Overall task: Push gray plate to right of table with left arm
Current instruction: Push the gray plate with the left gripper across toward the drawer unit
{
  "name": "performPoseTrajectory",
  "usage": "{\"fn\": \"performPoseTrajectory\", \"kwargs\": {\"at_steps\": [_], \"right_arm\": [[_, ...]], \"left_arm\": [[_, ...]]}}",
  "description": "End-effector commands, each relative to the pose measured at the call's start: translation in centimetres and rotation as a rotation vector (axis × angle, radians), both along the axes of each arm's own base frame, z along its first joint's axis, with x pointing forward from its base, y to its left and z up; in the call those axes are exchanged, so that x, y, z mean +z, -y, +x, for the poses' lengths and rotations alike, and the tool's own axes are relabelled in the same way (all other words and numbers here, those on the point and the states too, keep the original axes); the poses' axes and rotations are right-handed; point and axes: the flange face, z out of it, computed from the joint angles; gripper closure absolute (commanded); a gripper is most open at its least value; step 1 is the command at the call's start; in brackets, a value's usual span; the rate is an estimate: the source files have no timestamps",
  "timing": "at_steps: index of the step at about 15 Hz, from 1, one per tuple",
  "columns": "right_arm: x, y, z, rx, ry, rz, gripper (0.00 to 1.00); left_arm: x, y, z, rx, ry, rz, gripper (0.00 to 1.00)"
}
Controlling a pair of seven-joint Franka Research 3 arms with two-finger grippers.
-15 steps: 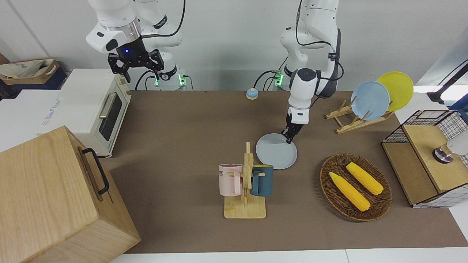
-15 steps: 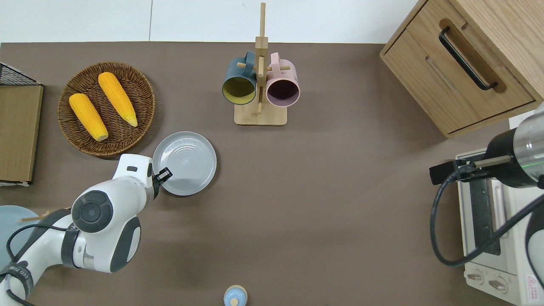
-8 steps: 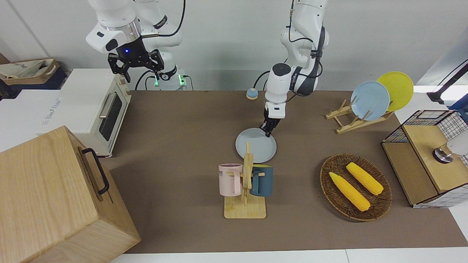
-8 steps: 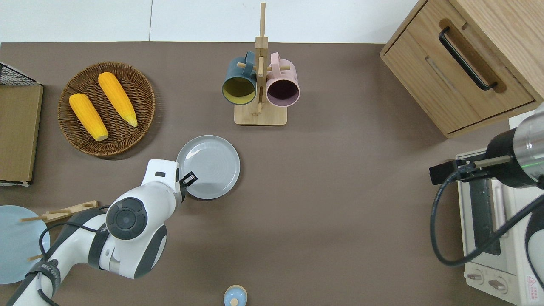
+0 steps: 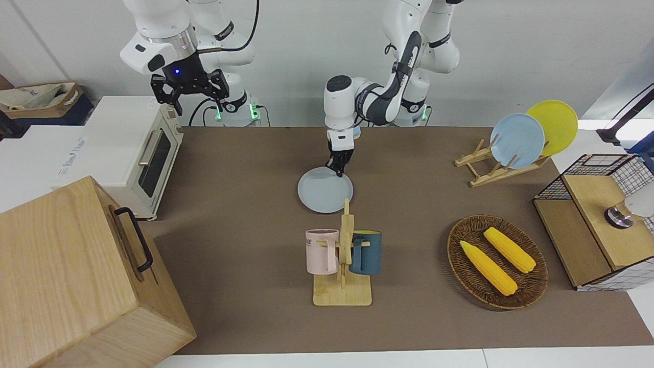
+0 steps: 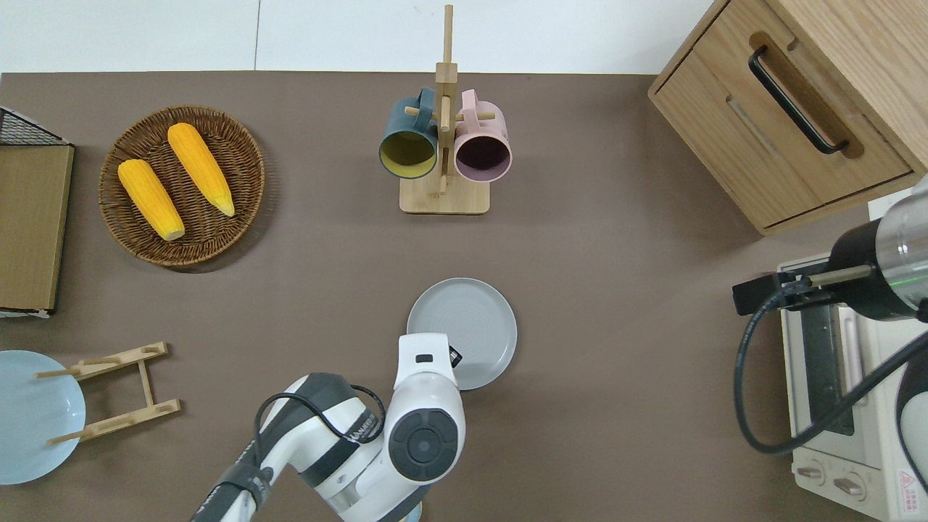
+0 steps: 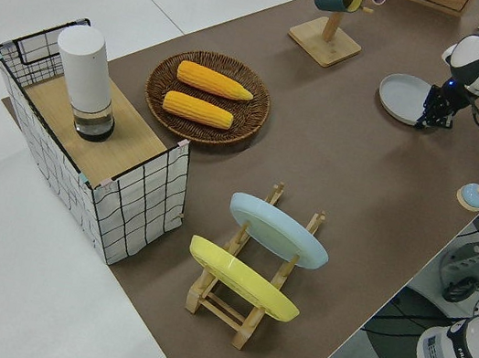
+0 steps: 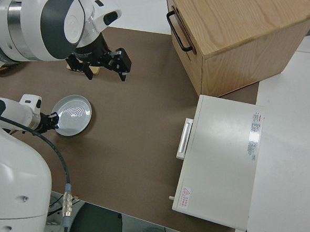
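Near mid-surface, the round pale gray plate (image 6: 467,328) has slid toward the right arm's end; the left end effector (image 6: 454,357), fingers pressed together, touches its rim.

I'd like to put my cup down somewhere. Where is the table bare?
Widest bare stretch: between the gray plate, the toaster oven and the wooden cabinet. Another lies between the corn basket and the mug stand. Crowded by the plate rack.
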Motion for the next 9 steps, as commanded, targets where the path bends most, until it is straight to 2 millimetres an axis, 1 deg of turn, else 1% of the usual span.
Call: {"fn": "performPoseTrajectory", "kwargs": {"at_steps": [1,5,7,8,9], "right_arm": [[0.4,0.2,-0.2,-0.006,-0.005,0.009,0.017],[0.4,0.2,-0.2,-0.008,-0.005,0.009,0.017],[0.4,0.2,-0.2,-0.008,-0.005,0.009,0.017],[0.4,0.2,-0.2,-0.006,-0.005,0.009,0.017],[0.4,0.2,-0.3,-0.005,-0.005,0.009,0.017]], "left_arm": [[-1.9,5.5,-0.8,0.045,-0.029,0.043,1.00],[-1.4,9.9,-0.7,0.077,-0.032,0.035,1.00],[-1.5,11.9,-1.3,0.083,-0.031,0.030,1.00],[-1.6,13.1,-1.4,0.080,-0.029,0.022,1.00],[-1.7,13.8,-1.3,0.081,-0.028,0.014,1.00]]}}
